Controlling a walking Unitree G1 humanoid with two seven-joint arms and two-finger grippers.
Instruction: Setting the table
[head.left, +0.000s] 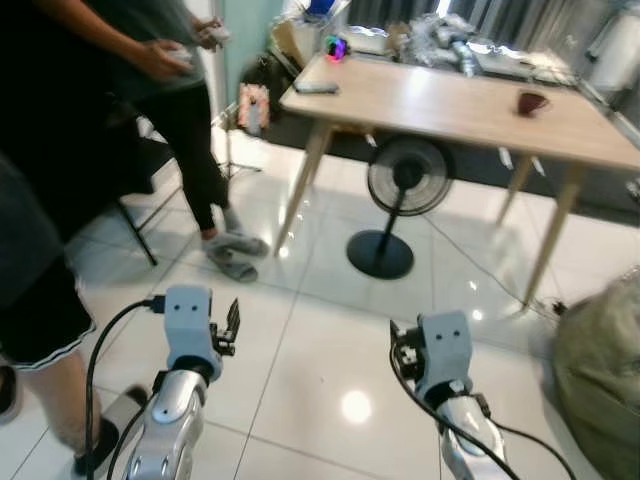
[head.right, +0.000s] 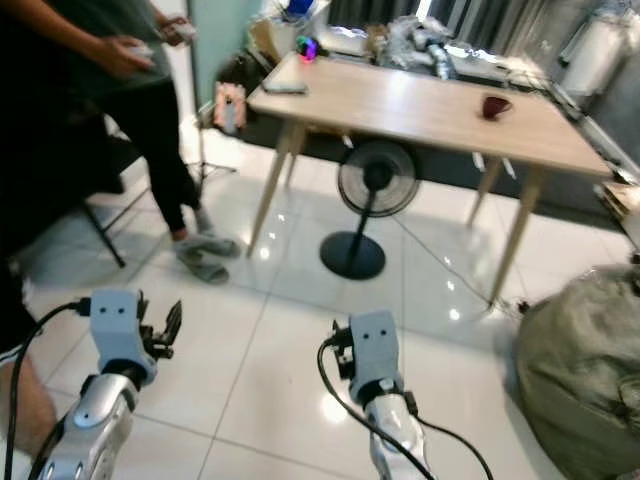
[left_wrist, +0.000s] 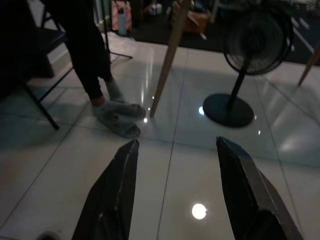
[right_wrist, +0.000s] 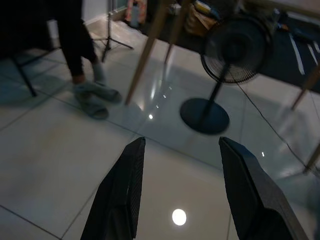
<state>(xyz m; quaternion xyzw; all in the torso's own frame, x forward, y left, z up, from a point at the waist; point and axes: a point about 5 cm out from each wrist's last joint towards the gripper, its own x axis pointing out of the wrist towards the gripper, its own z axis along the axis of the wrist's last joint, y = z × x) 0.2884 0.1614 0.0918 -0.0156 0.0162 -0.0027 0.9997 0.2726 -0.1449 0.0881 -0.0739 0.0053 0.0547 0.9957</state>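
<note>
left gripper (left_wrist: 175, 190): held over floor, jaws spread, empty | right gripper (right_wrist: 180, 190): same, spread | red cup (head.left: 531, 101): near table (head.left: 420, 100) right edge

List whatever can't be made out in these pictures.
- Clutter at the table's far edge: blurred and too small in the eye views to name.
- Mug's contents: too small.
- What the person's hands hold: blurred, too small.

Ahead I see the surface (head.left: 430, 100) carrying a cup (head.left: 531, 101) at right, a fan (head.left: 405, 180) beneath, a person (head.left: 170, 110) left.
</note>
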